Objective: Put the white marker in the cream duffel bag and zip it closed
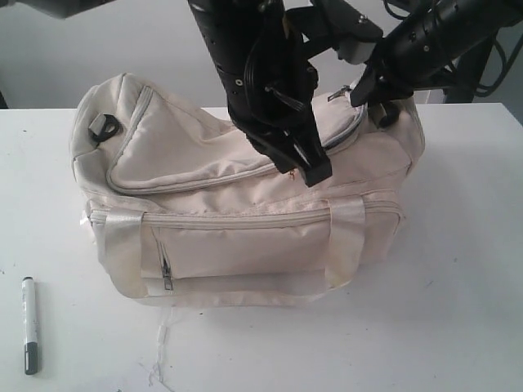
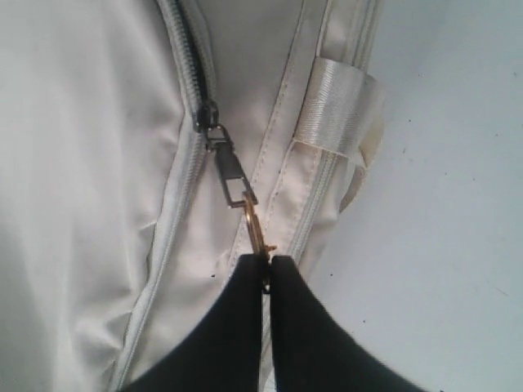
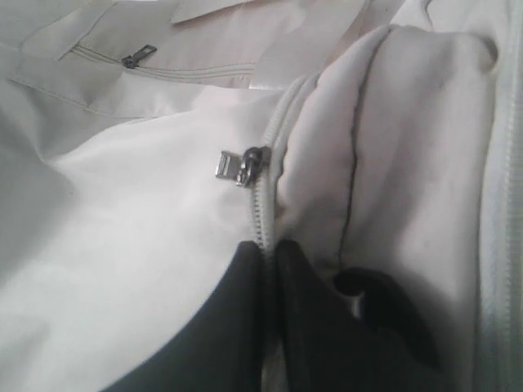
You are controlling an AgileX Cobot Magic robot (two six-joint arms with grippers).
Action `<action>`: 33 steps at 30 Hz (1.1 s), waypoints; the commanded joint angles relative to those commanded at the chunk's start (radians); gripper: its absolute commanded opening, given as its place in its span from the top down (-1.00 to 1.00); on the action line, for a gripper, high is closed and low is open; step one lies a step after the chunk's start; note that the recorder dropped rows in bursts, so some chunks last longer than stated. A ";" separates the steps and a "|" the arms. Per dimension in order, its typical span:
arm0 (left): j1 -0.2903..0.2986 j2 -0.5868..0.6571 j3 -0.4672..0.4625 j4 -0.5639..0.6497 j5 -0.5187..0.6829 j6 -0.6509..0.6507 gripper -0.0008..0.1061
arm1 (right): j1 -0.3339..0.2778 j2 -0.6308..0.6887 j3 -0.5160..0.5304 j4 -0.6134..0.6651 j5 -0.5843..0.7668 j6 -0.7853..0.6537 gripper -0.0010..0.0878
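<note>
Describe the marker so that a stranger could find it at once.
Start at the cream bag on the white table. In the exterior view the marker lies at lower left, apart from the bag. It alone is slim, white and pen-shaped, with a dark end.

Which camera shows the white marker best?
The exterior view: the white marker lies in full on the table, apart from the cream duffel bag. Both wrist views are filled by the bag and show no marker.
</note>
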 joint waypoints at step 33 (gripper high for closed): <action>0.000 -0.020 0.000 0.052 0.000 0.070 0.99 | -0.018 -0.274 0.325 0.318 0.326 -1.916 -0.10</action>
